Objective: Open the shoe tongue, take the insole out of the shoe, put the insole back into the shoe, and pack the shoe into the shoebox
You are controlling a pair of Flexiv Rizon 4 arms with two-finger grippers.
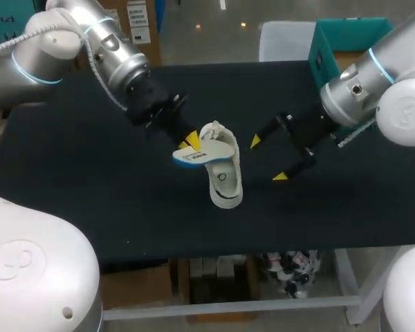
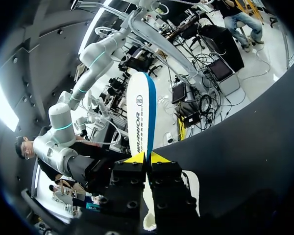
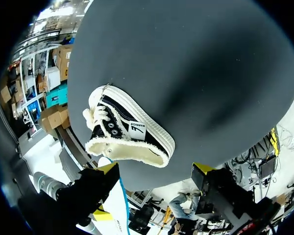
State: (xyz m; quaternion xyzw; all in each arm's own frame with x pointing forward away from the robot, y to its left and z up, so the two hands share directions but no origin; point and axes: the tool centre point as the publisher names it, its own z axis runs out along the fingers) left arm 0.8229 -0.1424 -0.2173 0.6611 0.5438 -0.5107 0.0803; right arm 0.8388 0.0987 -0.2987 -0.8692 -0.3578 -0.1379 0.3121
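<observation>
At mid-table my left gripper (image 1: 189, 142) pinches one end of the blue-edged insole (image 1: 209, 152), held over the shoe (image 1: 226, 185) lying on the table (image 1: 90, 194); my right gripper (image 1: 268, 159) hangs wide open just beside the shoe.

Robotics lab: left arm (image 1: 90, 41) and right arm (image 1: 373, 83) flank a black table (image 1: 90, 194).

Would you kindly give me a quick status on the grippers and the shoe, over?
Left gripper shut on insole, out of shoe. Right gripper open, beside shoe. Shoe upright on table.
</observation>
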